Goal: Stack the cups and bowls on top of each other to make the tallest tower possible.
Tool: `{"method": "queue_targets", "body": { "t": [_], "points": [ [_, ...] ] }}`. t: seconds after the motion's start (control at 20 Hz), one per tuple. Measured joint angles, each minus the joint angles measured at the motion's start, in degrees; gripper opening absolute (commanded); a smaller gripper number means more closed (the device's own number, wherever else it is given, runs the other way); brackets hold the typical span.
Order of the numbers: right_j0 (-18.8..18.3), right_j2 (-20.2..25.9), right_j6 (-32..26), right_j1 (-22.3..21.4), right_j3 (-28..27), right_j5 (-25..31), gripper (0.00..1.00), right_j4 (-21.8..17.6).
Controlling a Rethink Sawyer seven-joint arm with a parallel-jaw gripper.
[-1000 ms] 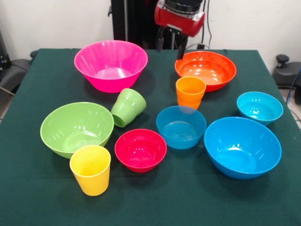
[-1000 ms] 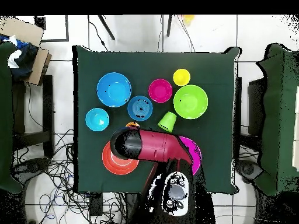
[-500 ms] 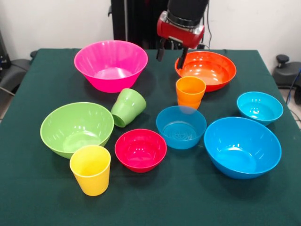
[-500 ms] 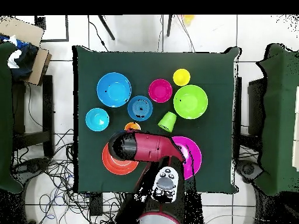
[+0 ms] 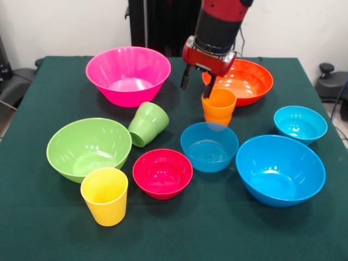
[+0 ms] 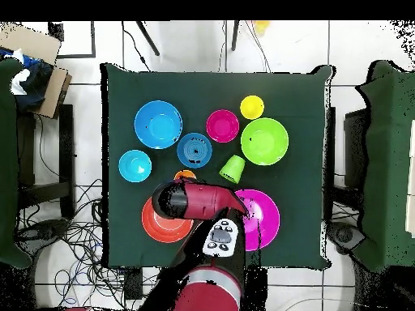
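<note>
- Glossy plastic throughout, smooth and reflective, on a dark green cloth-covered table [image 5: 49,228].
- Three tapered cups: yellow cup [image 5: 104,196] upright at the near left; green cup [image 5: 148,124] tipped on its side, base toward the light green bowl; orange cup [image 5: 220,106] upright near the middle.
- Large round bowls, all mouth up: pink bowl [image 5: 128,75] with faint ribbing at far left, orange bowl [image 5: 242,80] at far right, light green bowl [image 5: 88,148] at left, big blue bowl [image 5: 280,169] at near right.
- Smaller bowls: red bowl [image 5: 162,173] near centre, a translucent blue bowl [image 5: 209,146] just beside it with concentric rings in its bottom, a cyan bowl [image 5: 300,124] at the right edge.
- No readable writing or labels anywhere.
- Gripper [image 5: 198,86] on a red and black wrist, hanging over the gap between pink bowl and orange bowl, just above and beside the orange cup's far-left rim.
- Two dark fingers [image 5: 185,78] spread apart, nothing between them; one tip close over the orange cup's rim, contact not clear.
- From overhead, arm [image 6: 203,201] covering most of the orange cup [image 6: 185,174], only a sliver showing beside the orange bowl [image 6: 162,227].
- Nothing stacked; every piece apart on the cloth, yellow cup close against the light green bowl's near rim.
</note>
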Motion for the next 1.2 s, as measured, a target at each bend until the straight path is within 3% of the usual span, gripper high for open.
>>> {"method": "queue_targets", "body": {
  "t": [0.65, 1.2],
  "points": [
    [0.12, -1.03, 0.0, 1.55, -0.86, -0.32, 1.0, 1.22],
    [2.37, -2.14, 0.0, 1.08, -0.85, -0.32, 1.0, 2.12]
  ]
}}
